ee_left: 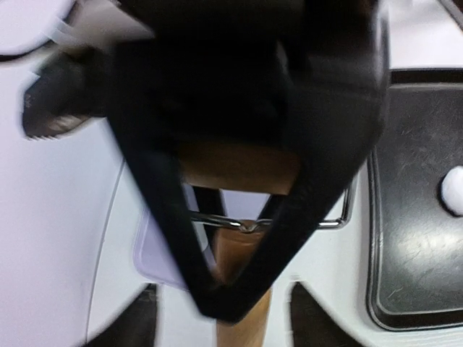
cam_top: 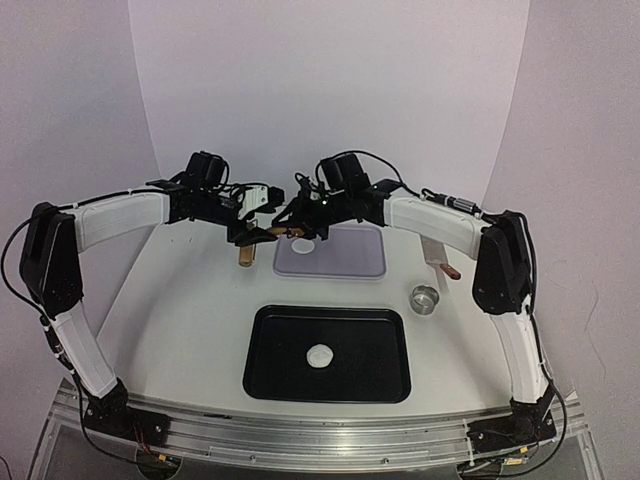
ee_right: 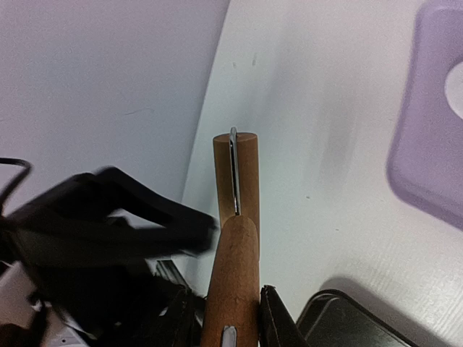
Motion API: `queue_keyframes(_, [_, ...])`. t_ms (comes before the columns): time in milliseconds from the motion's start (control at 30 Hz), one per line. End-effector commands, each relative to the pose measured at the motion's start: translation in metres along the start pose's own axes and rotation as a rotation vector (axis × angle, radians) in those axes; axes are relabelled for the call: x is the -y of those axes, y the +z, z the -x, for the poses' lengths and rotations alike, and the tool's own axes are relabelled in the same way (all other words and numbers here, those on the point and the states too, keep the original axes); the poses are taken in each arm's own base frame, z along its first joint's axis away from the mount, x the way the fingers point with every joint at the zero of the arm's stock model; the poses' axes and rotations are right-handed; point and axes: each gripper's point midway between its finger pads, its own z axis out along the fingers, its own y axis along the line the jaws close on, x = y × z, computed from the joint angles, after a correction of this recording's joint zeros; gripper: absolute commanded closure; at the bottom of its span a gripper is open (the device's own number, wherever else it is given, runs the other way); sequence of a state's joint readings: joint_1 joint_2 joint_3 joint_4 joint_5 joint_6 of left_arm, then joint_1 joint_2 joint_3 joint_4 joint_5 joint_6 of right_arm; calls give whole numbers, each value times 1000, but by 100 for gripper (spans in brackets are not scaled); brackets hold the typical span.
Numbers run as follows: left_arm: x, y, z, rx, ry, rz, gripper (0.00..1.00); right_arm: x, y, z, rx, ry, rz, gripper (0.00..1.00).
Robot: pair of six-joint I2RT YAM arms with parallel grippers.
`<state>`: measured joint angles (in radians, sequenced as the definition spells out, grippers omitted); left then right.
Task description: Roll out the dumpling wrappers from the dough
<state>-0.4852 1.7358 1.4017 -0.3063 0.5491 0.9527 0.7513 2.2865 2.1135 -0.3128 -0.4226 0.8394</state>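
– Wood in the right gripper, is that?

– Yes. It is clenched on the wooden roller. One end sits between the fingers, and the end with the wire bracket reaches out beyond them.

– And the left gripper?

– Released. Its fingers stand apart on either side of the wood, with bare surface showing between each finger and it. That view is blurred, mind.

– Where do the two meet?

– Over the far middle of the table, at the left edge of the lavender mat. A white piece of dough lies on the mat's left part, just beside the right gripper.

– The wrapper?

– One dumpling wrapper, a small white disc, lies flat near the middle of the black tray. It is on the near side of the mat, well apart from both grippers.

– Anything further out?

– A small steel ring stands off the tray's far right corner. Just beyond it lies a flat blade with a brown handle.
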Motion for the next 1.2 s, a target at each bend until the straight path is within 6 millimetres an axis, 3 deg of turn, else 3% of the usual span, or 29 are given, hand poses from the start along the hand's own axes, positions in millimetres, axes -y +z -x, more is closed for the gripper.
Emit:
queue_keyframes(0, [-6, -27, 50, 145, -7, -74, 2, -18, -50, 8, 39, -137, -39, 100])
queue_keyframes(167, [25, -40, 56, 165, -88, -258, 1, -38, -99, 0, 49, -352, -93, 100])
queue_keyframes(300, [37, -36, 45, 115, -125, -299, 5, -26, -139, -18, 36, -580, -240, 100])
queue_keyframes(367, [40, -30, 39, 82, -129, -302, 6, -24, -158, -33, 4, -716, -301, 100])
queue_keyframes(533, [56, -12, 36, 50, -106, -324, 7, -22, -178, -86, -112, -1074, -391, 100])
queue_keyframes(667, [81, 13, 14, -53, -121, -351, 8, -19, -181, -146, -235, -1426, -445, 100])
queue_keyframes(733, [98, 30, 0, -120, -155, -377, 10, -20, -182, -168, -261, -1520, -469, 100])
queue_keyframes(933, [117, 59, -24, -195, -290, -417, 14, -23, -177, -203, -303, -1691, -536, 100])
queue_keyframes(1167, [137, 103, -44, -297, -136, -364, 15, -2, -153, -225, -417, -1857, -582, 100])
